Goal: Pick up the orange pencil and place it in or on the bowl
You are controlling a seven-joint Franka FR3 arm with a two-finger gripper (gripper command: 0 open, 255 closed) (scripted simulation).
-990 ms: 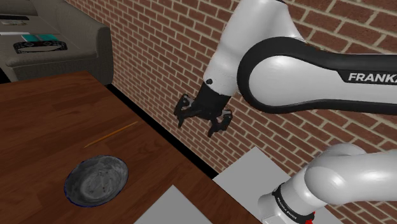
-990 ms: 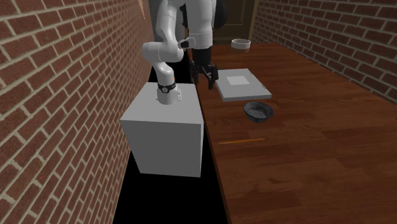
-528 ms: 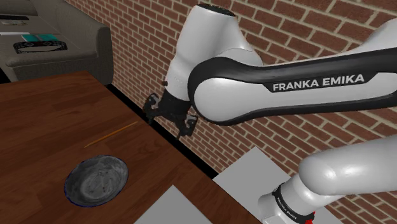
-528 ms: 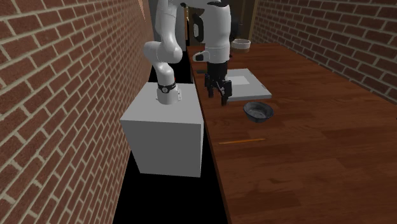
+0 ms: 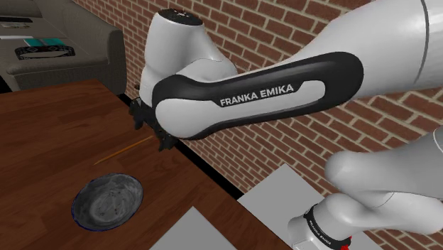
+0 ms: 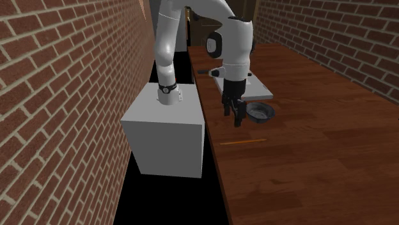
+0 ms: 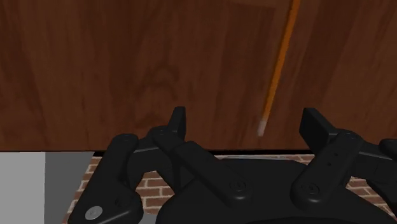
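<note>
Orange pencil (image 7: 280,57): I see it flat on the brown wood table (image 5: 42,135), close to the edge that faces the stand. In the second exterior view it lies nearer the camera than the bowl and well apart from it.
Pencil in the wrist view: its pale tip points back toward the hand and sits beyond the two fingers, between their lines. It touches neither.
Bowl (image 5: 108,201): dark and glossy, upright on the table, with nothing in it that I can make out.
Gripper (image 6: 235,114): it hangs over the table just beside the bowl in the second exterior view, fingers pointing down.
Jaws: released. I read the two black fingers (image 7: 178,121) standing wide apart with nothing clasped.
Grey slab (image 5: 202,231): flat on the table, past the bowl on the side away from the pencil.
Stand (image 6: 169,137): a white box against the table's edge, with a brick wall (image 5: 213,35) behind.
</note>
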